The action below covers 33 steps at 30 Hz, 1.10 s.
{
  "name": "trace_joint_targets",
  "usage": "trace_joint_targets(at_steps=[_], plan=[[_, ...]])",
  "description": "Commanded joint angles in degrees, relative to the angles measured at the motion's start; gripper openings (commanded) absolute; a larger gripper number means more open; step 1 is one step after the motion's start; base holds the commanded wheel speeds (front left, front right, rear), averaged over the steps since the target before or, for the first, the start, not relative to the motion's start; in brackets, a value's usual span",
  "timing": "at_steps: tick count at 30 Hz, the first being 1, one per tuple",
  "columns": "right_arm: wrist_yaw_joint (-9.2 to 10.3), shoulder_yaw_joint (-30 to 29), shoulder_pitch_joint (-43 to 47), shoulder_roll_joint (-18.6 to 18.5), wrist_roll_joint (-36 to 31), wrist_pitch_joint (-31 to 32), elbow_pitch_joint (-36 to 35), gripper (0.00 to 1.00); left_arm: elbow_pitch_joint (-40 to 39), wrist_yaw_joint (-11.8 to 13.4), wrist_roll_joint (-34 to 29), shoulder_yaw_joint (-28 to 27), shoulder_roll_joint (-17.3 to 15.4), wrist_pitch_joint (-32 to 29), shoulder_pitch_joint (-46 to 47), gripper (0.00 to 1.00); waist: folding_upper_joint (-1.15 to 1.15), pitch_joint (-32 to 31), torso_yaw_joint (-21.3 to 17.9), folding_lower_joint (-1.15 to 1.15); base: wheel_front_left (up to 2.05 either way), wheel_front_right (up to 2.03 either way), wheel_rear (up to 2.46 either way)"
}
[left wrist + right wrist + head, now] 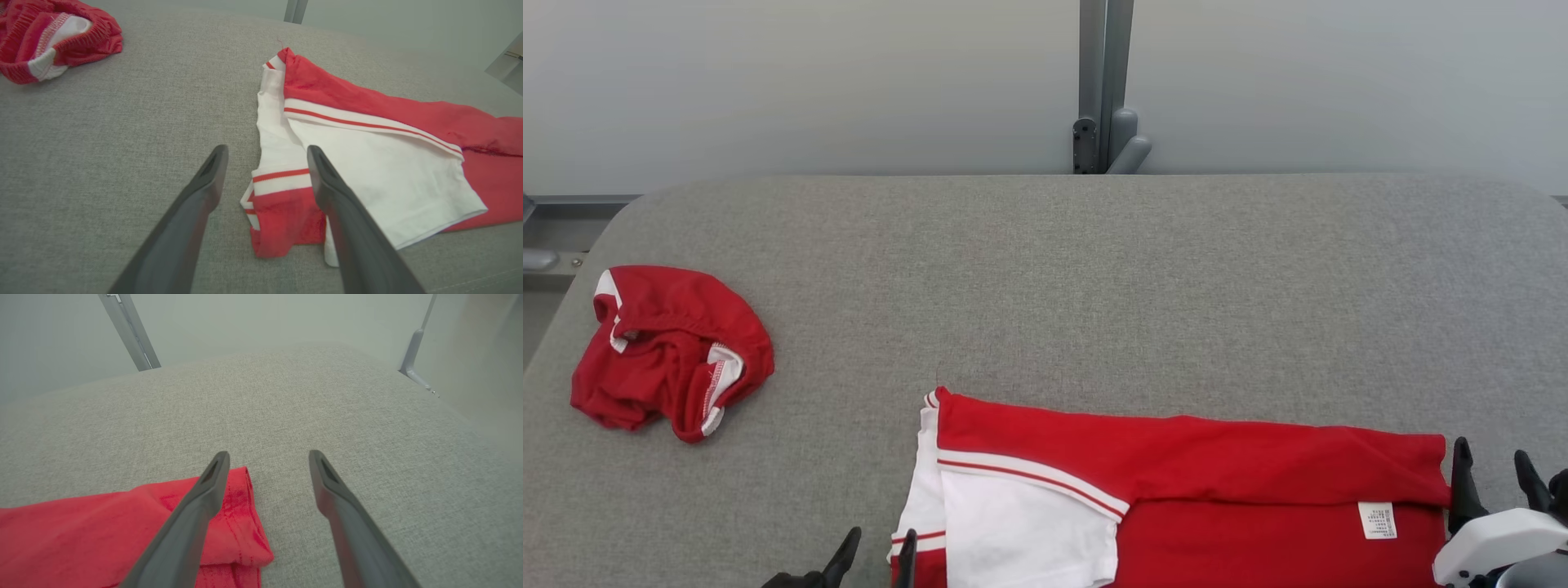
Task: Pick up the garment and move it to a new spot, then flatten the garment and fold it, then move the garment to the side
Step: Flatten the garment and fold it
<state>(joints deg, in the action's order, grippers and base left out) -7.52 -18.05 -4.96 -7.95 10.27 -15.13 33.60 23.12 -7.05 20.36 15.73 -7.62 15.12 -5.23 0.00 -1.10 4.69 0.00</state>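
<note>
**Left hand** [880, 539]: fingers spread wide, holding nothing. It sits at the near edge of the worktop [1094, 286], at the sleeve end of the garment [1192, 482]. In the left wrist view one finger lies over the white sleeve [367, 171] and the other over bare grey cloth.

**Right hand** [1491, 449]: fingers spread wide, empty. It is just beside the garment's opposite end, with one finger above the red corner and the other over the worktop.

**Garment:** red shirt with white sleeves and a red stripe, lying folded along the near edge. Its long axis runs from side to side, so it spans the gap between the two hands. A small label [1377, 520] faces up near the right end.

**Reach, as judged:** each hand is close to its own end and neither is clearly nearer. A two-handed lift or a further fold looks feasible.

**Surroundings:** a second red piece [670, 351] lies crumpled well apart at the far left and would limit a sideways move in that direction. A grey post [1104, 82] stands behind the far edge.

**Obstructions:** none between the hands and the garment.
</note>
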Motion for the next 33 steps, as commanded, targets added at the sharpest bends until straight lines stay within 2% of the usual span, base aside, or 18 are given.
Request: trace_joint_targets(at_steps=[1, 9, 16, 17, 19, 22, 25, 29, 33], plan=[[0.07, 0.94, 0.43, -0.11, 0.62, 0.00, 0.46, 1.00, 0.06, -0.13, -0.98, -0.72, 0.40, 0.02, -0.47, 1.00, 0.00, 0.19, -0.02, 0.00, 0.00, 0.00, 0.00], [0.06, 7.57, -1.41, -1.22, 4.39, -0.01, 10.31, 1.00, -0.01, -0.50, -2.66, -1.44, 2.06, 0.02, 0.32, 1.00, 0.00, 1.03, 0.59, 0.00, 0.00, 0.00, 0.00], [0.06, 12.04, -3.88, -1.38, 8.07, 0.10, 18.08, 0.98, -0.30, -0.49, -1.83, -0.71, 1.52, 0.02, 0.32, 1.00, 0.00, 1.52, 0.84, 0.00, 0.00, 0.00, 0.00], [0.02, 12.95, -4.26, -1.50, 8.88, 0.14, 18.98, 0.55, -0.38, -0.50, -1.75, -0.65, 1.44, 0.02, 0.33, 1.00, 0.00, 1.56, 0.85, 0.00, 0.00, 0.00, 0.00], [0.02, 14.58, -4.92, -1.71, 10.64, 0.27, 20.36, 0.00, -0.45, -0.50, -1.61, -0.58, 1.29, 0.02, 0.40, 1.00, 0.00, 1.69, 0.85, 0.00, 0.00, 0.00, 0.00], [0.06, 16.17, -5.56, -2.50, 12.84, 0.28, 21.17, 0.00, -0.47, -0.50, -1.67, -0.64, 1.23, 0.02, 0.68, 1.00, 0.00, 1.90, 0.77, 0.00, 0.00, 0.00, 0.00], [0.15, 15.18, -6.19, -4.76, 13.85, 0.19, 19.56, 0.00, -0.51, -0.51, -1.67, -0.72, 1.37, 0.02, 0.81, 1.00, 0.00, 2.03, 0.56, 0.00, 0.00, 0.00, 0.00], [0.13, 10.71, -6.72, -6.08, 12.16, -0.01, 13.85, 0.00, -0.57, -0.51, -1.49, -0.94, 1.54, 0.02, 0.79, 1.00, 0.00, 2.12, 0.02, 0.00, 0.00, 0.00, 0.00], [0.09, 4.85, -6.16, -5.24, 8.09, -0.01, 8.42, 0.00, -0.24, -0.51, -1.44, -0.73, 1.56, 0.02, 1.03, 1.00, 0.00, 2.09, -0.45, 0.00, 0.00, 0.00, 0.00]])
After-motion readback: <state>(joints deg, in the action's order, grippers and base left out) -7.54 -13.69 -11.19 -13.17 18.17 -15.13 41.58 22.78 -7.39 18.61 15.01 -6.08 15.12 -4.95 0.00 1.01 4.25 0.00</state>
